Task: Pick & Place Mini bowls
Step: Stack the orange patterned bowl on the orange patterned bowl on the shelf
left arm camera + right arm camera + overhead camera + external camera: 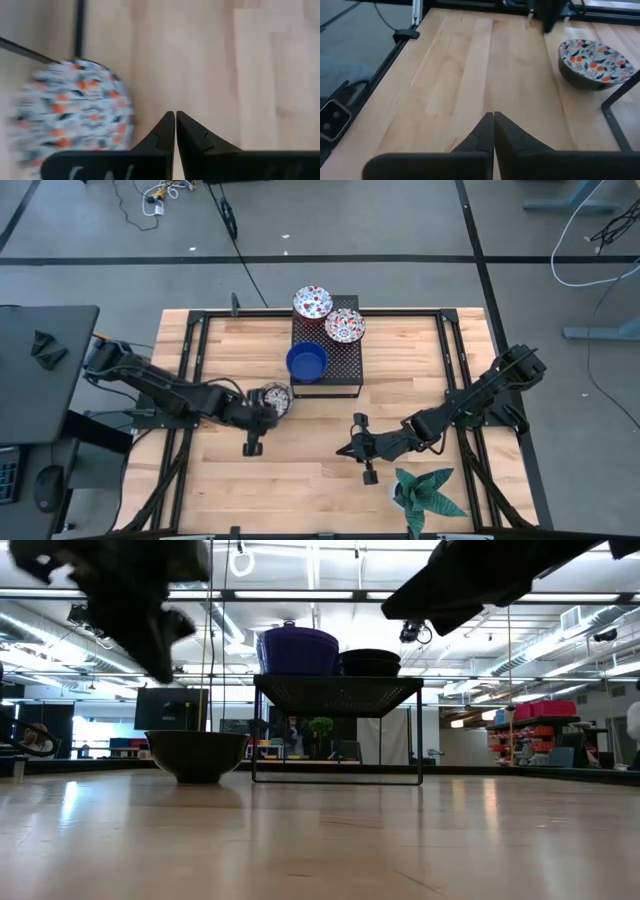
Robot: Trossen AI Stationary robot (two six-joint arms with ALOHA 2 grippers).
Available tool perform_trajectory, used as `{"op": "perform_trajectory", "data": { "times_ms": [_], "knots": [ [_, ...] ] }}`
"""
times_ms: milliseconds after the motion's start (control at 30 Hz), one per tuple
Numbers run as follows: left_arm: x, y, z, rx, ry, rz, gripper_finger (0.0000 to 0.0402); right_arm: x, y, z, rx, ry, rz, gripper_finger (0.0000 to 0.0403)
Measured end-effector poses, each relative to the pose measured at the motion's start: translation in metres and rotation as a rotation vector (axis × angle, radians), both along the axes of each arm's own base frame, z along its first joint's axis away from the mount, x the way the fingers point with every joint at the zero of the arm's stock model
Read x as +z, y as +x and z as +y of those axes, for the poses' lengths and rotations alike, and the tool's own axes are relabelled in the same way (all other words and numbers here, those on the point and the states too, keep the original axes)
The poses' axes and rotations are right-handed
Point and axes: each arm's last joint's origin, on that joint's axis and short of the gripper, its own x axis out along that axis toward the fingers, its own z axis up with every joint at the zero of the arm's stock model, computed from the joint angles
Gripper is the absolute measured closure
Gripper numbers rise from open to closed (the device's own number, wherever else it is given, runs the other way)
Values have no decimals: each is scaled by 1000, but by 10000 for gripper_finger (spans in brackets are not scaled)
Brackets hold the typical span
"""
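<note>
A black perforated stand (340, 370) at the table's far middle carries two floral mini bowls (311, 303) (344, 326) and a blue one (307, 361). Another floral mini bowl (278, 398) (75, 110) rests on its base on the wood, left of the stand's near corner. My left gripper (175, 115) (270, 416) hovers shut just beside this bowl on its near side, pointing steeply down, without touching it. My right gripper (493, 115) (345, 448) hangs shut over bare wood, near the table's middle, well clear of the bowl (595, 62).
A potted green plant (425, 495) stands at the near right, close to my right arm. In the low view the stand (337, 725) rises right of the bowl (197, 755). Bare wood lies between the two grippers and along the table's left side.
</note>
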Motion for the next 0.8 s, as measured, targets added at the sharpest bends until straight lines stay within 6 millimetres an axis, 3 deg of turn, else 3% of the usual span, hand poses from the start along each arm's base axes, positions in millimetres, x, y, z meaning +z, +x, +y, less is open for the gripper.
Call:
{"op": "perform_trajectory", "data": {
  "times_ms": [133,300,600,800],
  "knots": [
    [-24,-5,-1,-18,-56,-10,377,0,2,-4,-15,3,-4,394],
    [-27,-7,-1,-45,-25,-8,352,1,4,-7,-24,5,-8,394],
    [-34,-9,2,-111,110,-12,257,1,4,-7,-27,8,-11,394],
    [-34,-8,4,-80,166,-22,245,1,4,-7,-27,8,-11,394]
  ]
}}
